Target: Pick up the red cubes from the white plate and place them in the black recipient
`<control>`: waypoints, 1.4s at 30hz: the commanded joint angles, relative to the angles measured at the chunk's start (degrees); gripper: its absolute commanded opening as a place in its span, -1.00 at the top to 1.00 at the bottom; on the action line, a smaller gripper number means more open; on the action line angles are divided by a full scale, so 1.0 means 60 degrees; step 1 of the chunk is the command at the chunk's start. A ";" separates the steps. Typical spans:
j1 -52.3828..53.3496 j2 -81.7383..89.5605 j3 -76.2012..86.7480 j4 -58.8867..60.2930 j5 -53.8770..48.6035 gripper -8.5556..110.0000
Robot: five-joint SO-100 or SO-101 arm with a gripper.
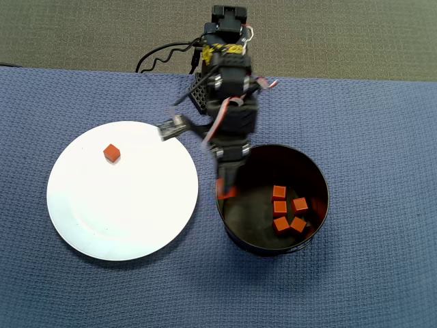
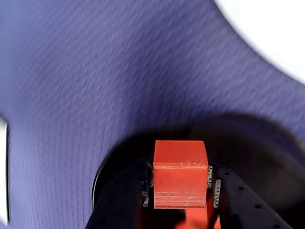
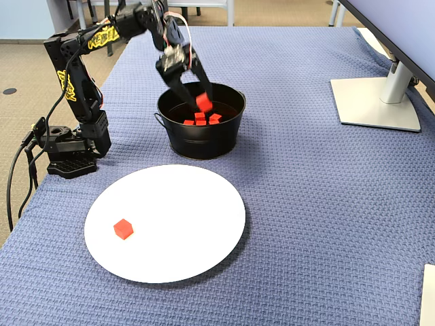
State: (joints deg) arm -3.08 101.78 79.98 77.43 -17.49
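Note:
My gripper [image 1: 226, 190] is shut on one red cube [image 2: 180, 174], which sits squarely between the two jaws in the wrist view. In the overhead view it hangs over the left rim of the black recipient [image 1: 254, 222]. The fixed view shows the held cube [image 3: 203, 102] above the recipient's [image 3: 200, 141] opening. Several red cubes [image 1: 287, 212] lie together on the recipient's floor. One more red cube [image 1: 111, 153] rests alone on the white plate [image 1: 123, 212], toward its upper left in the overhead view and well apart from the gripper.
A blue woven cloth [image 1: 369, 137] covers the table. The arm's base [image 3: 68, 159] and its cables [image 1: 160, 58] sit at the cloth's edge. A monitor stand [image 3: 377, 102] occupies the far right of the fixed view.

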 commanded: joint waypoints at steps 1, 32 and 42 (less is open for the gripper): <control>-0.1421 0.1025 0.0498 0.0308 -0.0366 0.59; 0.8906 0.0571 0.6782 -0.7632 -1.5923 0.42; 0.8716 0.0220 0.7500 -0.8569 -1.5308 0.44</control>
State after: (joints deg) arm 49.13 102.92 124.10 29.62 -110.30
